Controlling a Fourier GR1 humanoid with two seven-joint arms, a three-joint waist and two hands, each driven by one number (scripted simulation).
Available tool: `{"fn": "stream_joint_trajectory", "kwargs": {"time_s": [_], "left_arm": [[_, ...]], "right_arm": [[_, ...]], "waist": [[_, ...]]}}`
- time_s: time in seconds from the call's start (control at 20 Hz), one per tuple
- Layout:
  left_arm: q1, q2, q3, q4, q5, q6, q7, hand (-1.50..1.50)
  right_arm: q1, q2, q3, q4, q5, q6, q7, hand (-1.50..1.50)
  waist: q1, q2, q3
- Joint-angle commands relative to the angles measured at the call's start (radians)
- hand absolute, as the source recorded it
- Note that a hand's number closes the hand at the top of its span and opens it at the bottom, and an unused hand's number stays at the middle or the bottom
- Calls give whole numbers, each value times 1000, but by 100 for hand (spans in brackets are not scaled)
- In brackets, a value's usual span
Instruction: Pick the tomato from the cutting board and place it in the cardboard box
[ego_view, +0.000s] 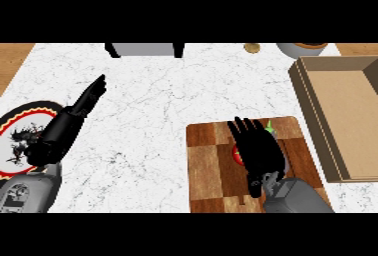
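The place was a kitchen, and most of what lay in sight said so. The table (170, 100) had a white marble-patterned top with grey veins, edged by warm wood at both far corners. On it lay a wooden cutting board (214, 170) in a checker of light and dark blocks, with a red tomato (238, 155) and its green stalk on it. A decorated plate (22, 135) with a red and yellow rim sat at the left edge. At the far edge stood a grey appliance (145, 49) with black sides, a small round brown item (252, 47) and a bowl-like vessel (303, 49). An open cardboard box (347, 115) lay at the right.
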Motion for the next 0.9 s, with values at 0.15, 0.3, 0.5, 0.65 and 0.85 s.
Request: {"fn": "stream_joint_trajectory", "kwargs": {"time_s": [0.15, 0.3, 0.5, 0.65, 0.85], "left_arm": [[-28, -45, 14, 99, -60, -12, -71, 0], [-58, -33, 49, -5, -26, -39, 52, 0], [-37, -39, 82, 63, -33, -70, -23, 0], [-24, -46, 73, -7, -33, -63, 35, 0], [-53, -86, 37, -6, -65, -39, 58, 0]], "right_arm": [[0, 63, -6, 138, 113, -57, -26, -150], [43, 40, -28, 113, 119, -49, -63, -150], [34, 33, -94, 126, 114, -47, -152, -150], [-1, 33, -51, 192, 148, -93, -229, 150], [-7, 5, -36, 249, 195, -240, -340, 150]], "waist": [[-1, 1, 0], [-2, 0, 0], [-2, 0, 0], [1, 0, 0], [0, 0, 0]]}}
